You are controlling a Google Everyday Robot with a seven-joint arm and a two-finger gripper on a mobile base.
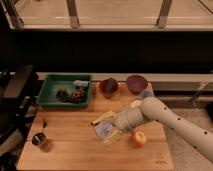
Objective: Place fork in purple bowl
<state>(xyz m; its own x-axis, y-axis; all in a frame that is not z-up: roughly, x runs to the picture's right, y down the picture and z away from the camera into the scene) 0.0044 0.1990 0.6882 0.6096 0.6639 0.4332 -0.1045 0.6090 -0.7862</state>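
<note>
The fork (44, 122) is a small dark utensil lying on the left part of the wooden board (75, 152), just above a metal cup. At the back right, on the board, stands the purple bowl (136, 82) with nothing showing inside it. My white arm reaches in from the right, and my gripper (118, 124) hangs low over the middle of the board, above a blue-and-white packet (104, 131). It is open and holds nothing. The fork lies far to its left and the bowl behind it to the right.
A green tray (50, 95) with dark contents sits at the back left, with a reddish-orange bowl (109, 86) beside it. A pale-yellow bar (101, 118), a yellow-orange fruit (138, 138) and a metal cup (40, 141) lie on the board. Black equipment stands at the left.
</note>
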